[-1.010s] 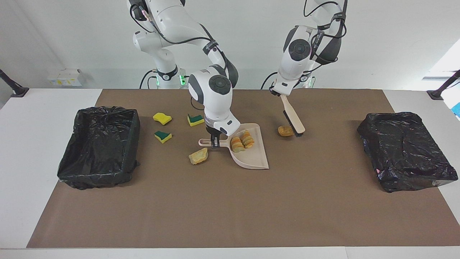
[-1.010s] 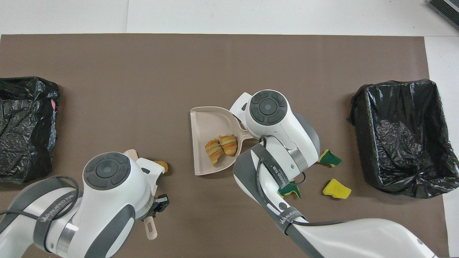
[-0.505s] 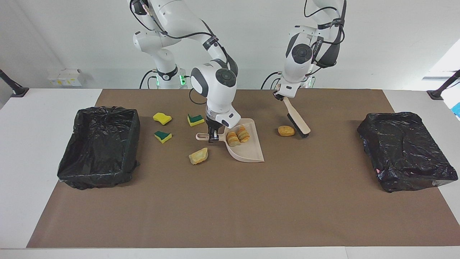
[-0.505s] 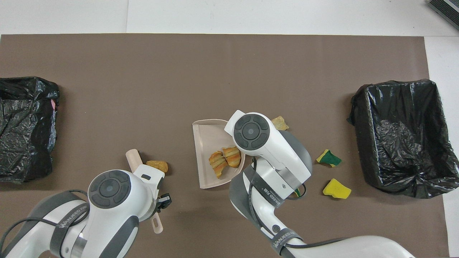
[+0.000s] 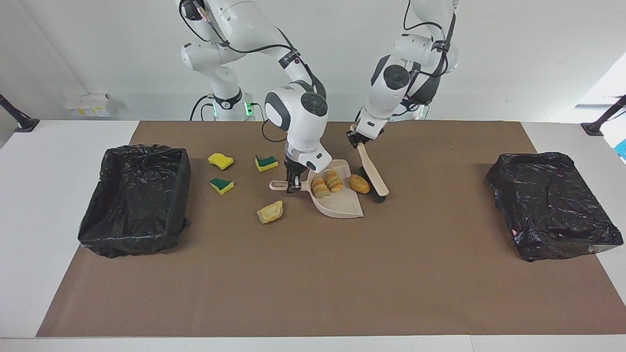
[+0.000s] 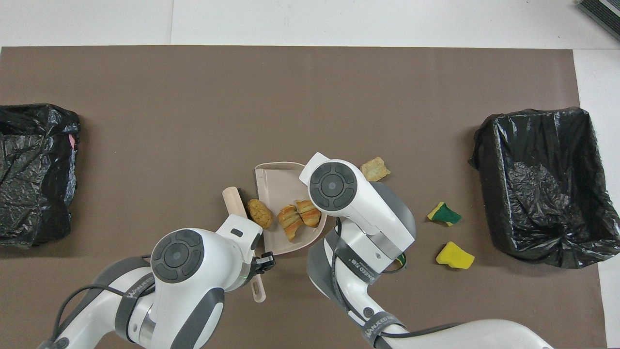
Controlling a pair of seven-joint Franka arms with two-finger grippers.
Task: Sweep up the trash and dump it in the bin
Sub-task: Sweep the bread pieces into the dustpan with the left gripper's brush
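four bread lumps [image 5: 359, 184], three sponges [image 5: 221, 161], two bins [image 5: 137, 198]; one sponge mostly hidden overhead; left pincer [image 5: 355, 141] clamps brush [image 5: 374, 175], right pincer [image 5: 292, 187] clamps dustpan [image 5: 340, 205]

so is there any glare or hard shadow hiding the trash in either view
Facing view: soft, even light; the dustpan and lone bread lump cast only faint shadows, and the bin liner has mild sheen. Overhead view: no glare on the mat, but the right arm covers one sponge.
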